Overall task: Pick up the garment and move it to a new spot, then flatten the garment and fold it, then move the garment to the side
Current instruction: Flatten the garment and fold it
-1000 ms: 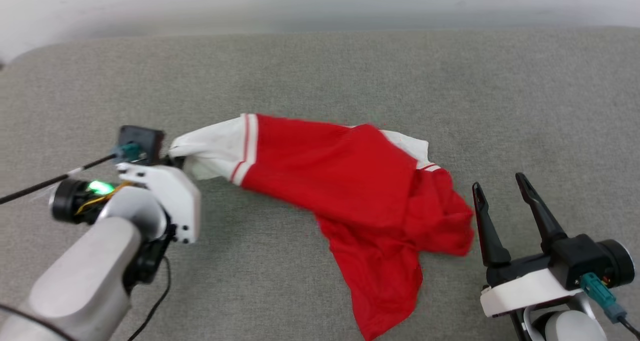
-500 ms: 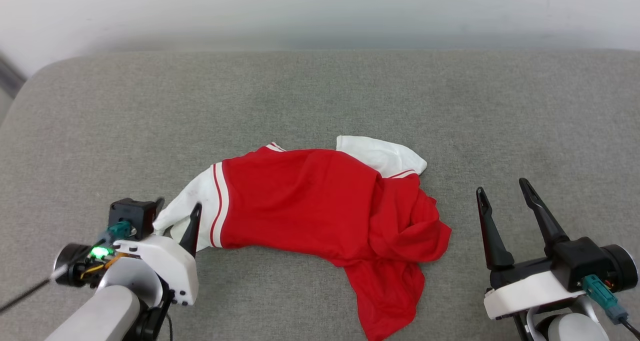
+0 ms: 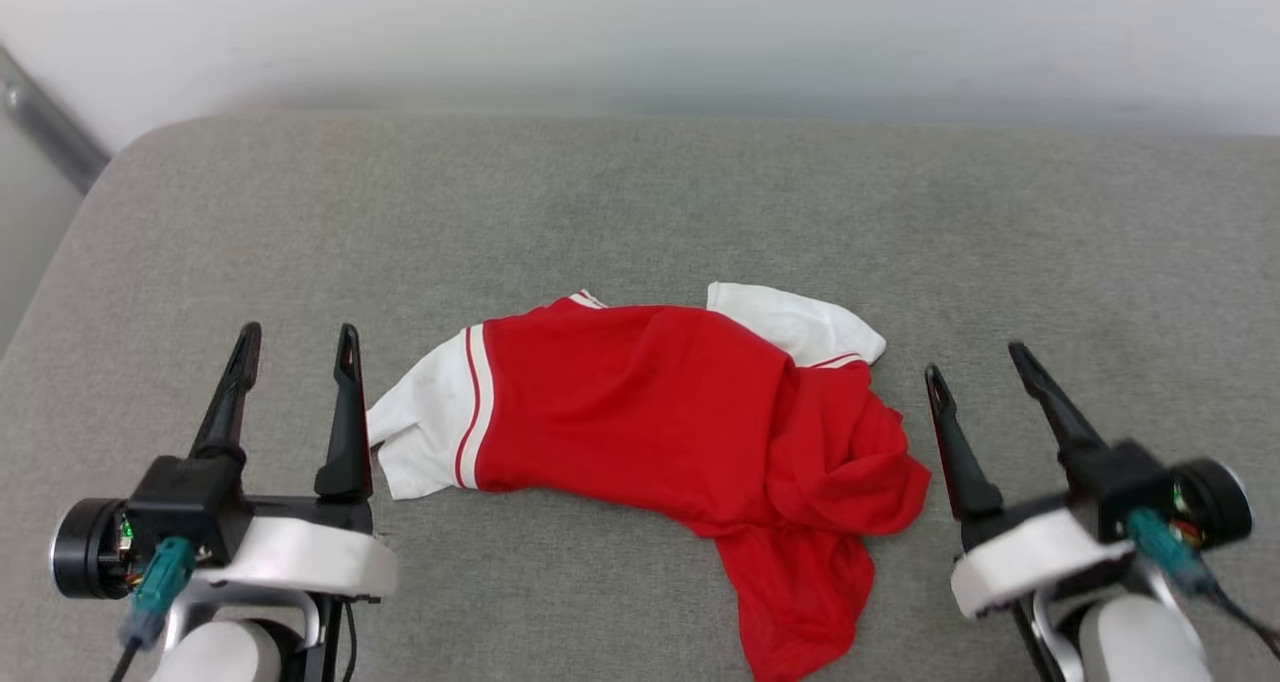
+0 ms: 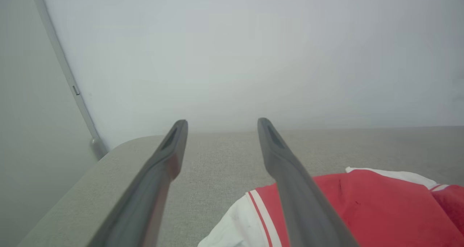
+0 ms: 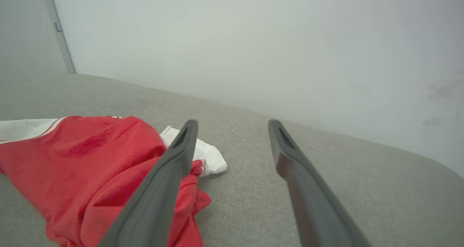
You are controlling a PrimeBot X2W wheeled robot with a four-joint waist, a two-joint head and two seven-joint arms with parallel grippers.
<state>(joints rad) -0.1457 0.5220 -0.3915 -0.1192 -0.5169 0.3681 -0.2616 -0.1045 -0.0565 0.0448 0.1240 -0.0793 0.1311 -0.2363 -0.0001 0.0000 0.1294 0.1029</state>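
The garment (image 3: 660, 422) lies crumpled on the grey cushion, plain red side up, with one white sleeve (image 3: 425, 427) at its left and another (image 3: 800, 327) at its upper right. My left gripper (image 3: 297, 340) stands open just left of the white sleeve, holding nothing. In the left wrist view the garment (image 4: 362, 210) lies to the right of my left gripper (image 4: 222, 124). My right gripper (image 3: 978, 362) is open too, a little right of the bunched red cloth. The right wrist view has the garment (image 5: 83, 167) left of my right gripper (image 5: 232, 125).
The grey upholstered cushion (image 3: 640, 202) spreads wide around the shirt, with a rounded corner at the far left (image 3: 130, 147). A pale wall (image 3: 640, 22) runs behind it, with a grey strip (image 3: 45, 122) at the far left.
My left gripper let go of the white sleeve, opened, rose and drew back to the left. The garment dropped onto the cushion. The head camera shifted; my right gripper stayed open.
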